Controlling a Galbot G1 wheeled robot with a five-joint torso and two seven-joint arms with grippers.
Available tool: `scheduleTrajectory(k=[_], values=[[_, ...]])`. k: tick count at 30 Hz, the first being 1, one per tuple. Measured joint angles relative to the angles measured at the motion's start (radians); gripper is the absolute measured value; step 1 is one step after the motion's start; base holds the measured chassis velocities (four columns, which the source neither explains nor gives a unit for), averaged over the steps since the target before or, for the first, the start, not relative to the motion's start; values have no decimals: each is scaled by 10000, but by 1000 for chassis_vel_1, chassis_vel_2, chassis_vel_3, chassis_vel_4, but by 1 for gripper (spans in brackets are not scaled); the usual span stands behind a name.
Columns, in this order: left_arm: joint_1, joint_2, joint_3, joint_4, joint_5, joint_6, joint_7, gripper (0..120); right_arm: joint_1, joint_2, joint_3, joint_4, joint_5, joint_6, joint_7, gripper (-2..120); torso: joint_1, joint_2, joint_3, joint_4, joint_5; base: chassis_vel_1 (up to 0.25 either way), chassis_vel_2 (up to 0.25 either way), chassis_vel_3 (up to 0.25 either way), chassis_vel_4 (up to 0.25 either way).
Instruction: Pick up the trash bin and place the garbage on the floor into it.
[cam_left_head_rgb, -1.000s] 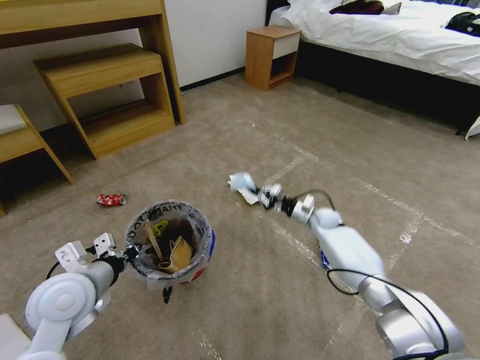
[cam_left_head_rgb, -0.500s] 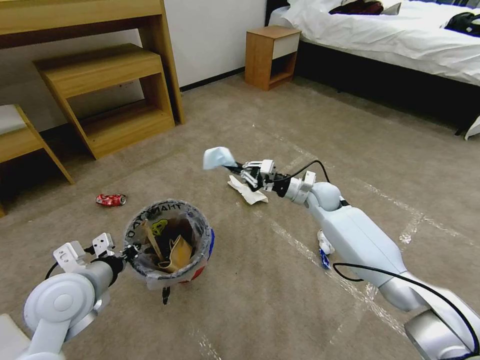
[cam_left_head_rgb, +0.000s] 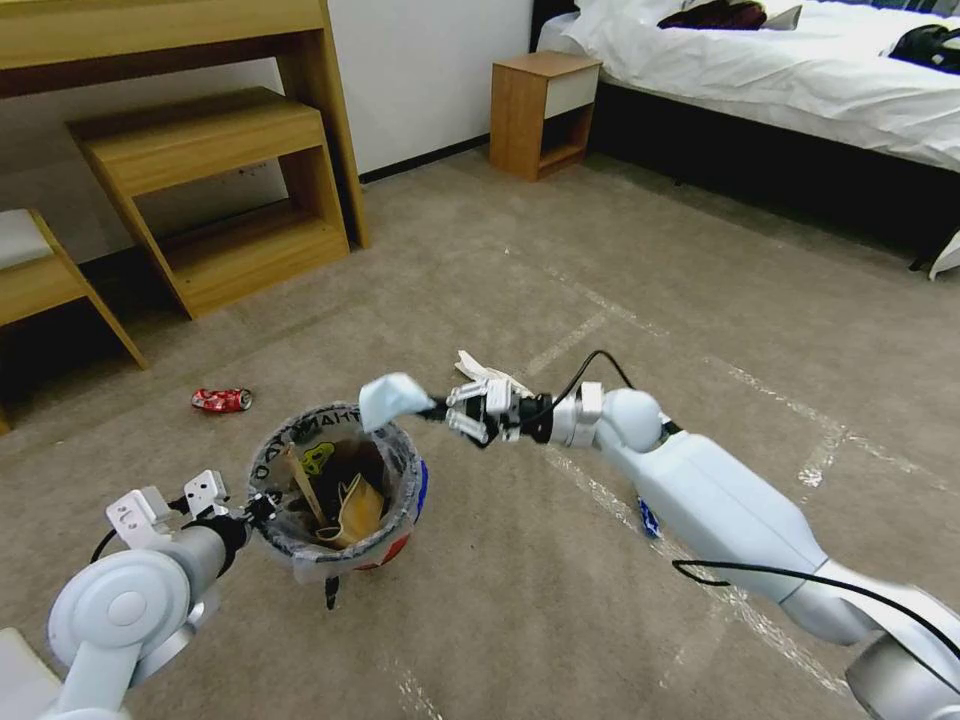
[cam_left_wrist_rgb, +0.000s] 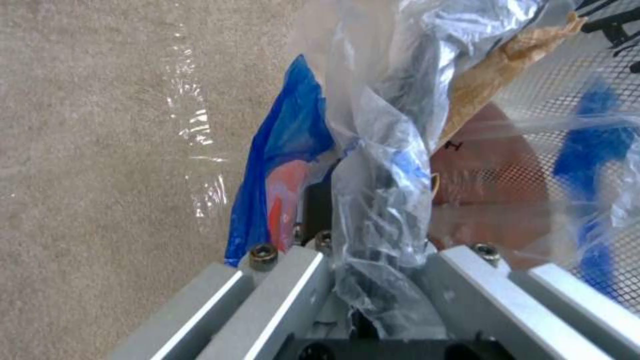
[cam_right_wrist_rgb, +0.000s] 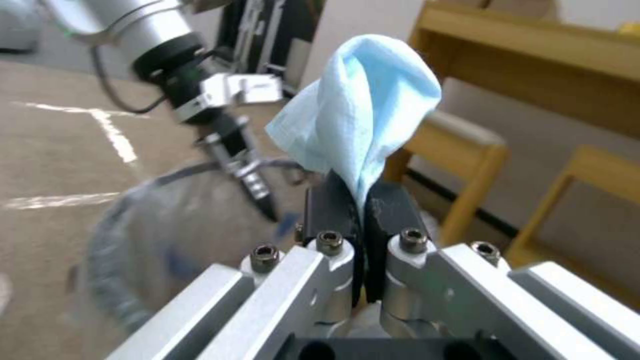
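Pincers both hold something. Low in the frame's left, the left pincer is pinched tight on the trash bin's rim and plastic bag. Mid-frame, the right pincer is squeezed on a pale blue mask, right over the bin's rim. A crushed red can lies on the floor, left of the bin.

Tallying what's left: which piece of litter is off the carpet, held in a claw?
The pale blue mask, pinched in the right claw beside the trash bin rim. The crushed red can and white crumpled paper lie on the carpet.
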Motion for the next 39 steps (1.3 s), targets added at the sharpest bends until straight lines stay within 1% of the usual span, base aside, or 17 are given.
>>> scheduleTrajectory(k=[14, 28, 32, 34, 35, 37, 38, 39], values=[[105, -83, -18, -85, 64, 4, -11, 0, 85, 365, -984, -159, -276, 88, -214, 0, 0, 0, 0, 0, -1, 0, 0, 0, 0], [126, -265, 69, -97, 217, 37, -7, 0, 522, 729, -1336, -570, -302, 210, -171, 0, 0, 0, 0, 0, -1, 0, 0, 0, 0], [135, -287, 83, -97, 249, 42, 1, 0, 619, 804, -1424, -600, -302, 336, -8, 0, 0, 0, 0, 0, -1, 0, 0, 0, 0], [137, -291, 84, -98, 257, 44, 11, 0, 663, 869, -1456, -599, -310, 398, 146, 7, 0, 0, 0, 0, -1, 0, 0, 0, 0], [137, -291, 84, -98, 257, 44, 11, 0, 663, 869, -1456, -599, -310, 398, 146, 7, 0, 0, 0, 0, -1, 0, 0, 0, 0], [140, -290, 83, -98, 259, 45, 15, 0, 691, 926, -1456, -600, -367, 401, 186, 19, 0, 0, 0, 0, 0, 0, 0, 0, 0], [140, -290, 83, -98, 259, 45, 15, 0, 691, 926, -1456, -600, -367, 401, 186, 19, 0, 0, 0, 0, 0, 0, 0, 0, 0], [145, -290, 83, -100, 259, 46, 16, 0, 708, 961, -1452, -639, -399, 405, 190, 25, 0, 0, 0, 0, -1, 0, 0, 0, 0]])
